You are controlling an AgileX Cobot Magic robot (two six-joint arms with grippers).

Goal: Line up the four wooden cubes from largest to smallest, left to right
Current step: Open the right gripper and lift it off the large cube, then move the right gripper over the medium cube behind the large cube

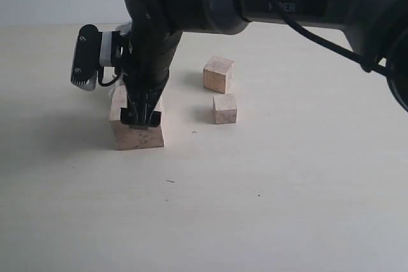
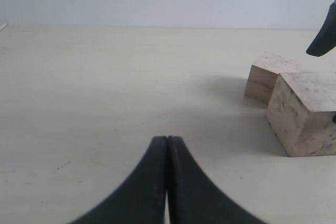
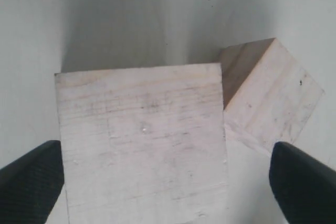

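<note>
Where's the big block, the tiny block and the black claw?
big block (image 1: 139, 139): exterior view, on its front face.
tiny block (image 1: 225, 114): exterior view, on its front face.
right gripper (image 1: 141, 122): exterior view, midway between its fingertips.

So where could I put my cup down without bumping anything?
The near table in front of all cubes is bare, as is the right side past the rear cube and small cube. It is crowded at left, where the right gripper straddles the big cube with another cube close behind.
</note>
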